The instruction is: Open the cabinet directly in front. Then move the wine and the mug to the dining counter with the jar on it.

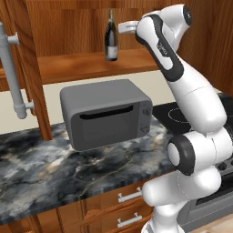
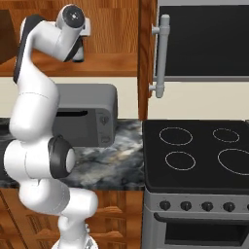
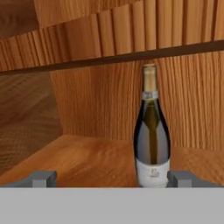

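Wine [image 3: 151,131] upright on cabinet [image 1: 91,63] shelf, doors open. Gripper [image 3: 111,178] jaws wide apart, empty; bottle sits right of centre, so I'd shift right before closing.

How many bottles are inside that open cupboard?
1. The wine bottle stands upright on the lower shelf of the cabinet, just ahead of the open tool. Another may be hidden behind the arm.
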Motion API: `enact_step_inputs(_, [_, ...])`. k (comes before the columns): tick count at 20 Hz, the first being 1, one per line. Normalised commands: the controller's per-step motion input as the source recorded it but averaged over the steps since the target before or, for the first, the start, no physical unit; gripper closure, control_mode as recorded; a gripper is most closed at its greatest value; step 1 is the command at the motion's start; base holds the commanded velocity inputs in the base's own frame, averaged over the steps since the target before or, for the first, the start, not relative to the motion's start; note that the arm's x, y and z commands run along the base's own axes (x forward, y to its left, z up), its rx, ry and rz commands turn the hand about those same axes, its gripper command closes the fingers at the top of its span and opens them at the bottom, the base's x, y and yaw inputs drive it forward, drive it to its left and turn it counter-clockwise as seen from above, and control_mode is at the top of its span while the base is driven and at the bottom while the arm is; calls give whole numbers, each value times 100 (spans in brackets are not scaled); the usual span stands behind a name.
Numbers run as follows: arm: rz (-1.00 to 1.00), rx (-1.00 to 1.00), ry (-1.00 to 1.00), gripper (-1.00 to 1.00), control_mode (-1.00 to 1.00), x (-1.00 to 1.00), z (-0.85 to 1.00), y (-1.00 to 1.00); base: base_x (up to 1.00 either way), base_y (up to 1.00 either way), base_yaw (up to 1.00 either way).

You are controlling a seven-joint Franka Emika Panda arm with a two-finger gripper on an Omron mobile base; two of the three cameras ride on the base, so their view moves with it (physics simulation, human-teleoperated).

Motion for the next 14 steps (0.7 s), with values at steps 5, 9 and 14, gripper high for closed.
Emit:
enact_step_inputs(5, [0,-1,1,-100,-100,45,0,9,0,0,0])
enact_step_inputs(9, [0,-2,1,-100,-100,35,0,10,0,0,0])
enact_step_inputs(14, [0,-2,0,-100,-100,29,0,11,0,0,0])
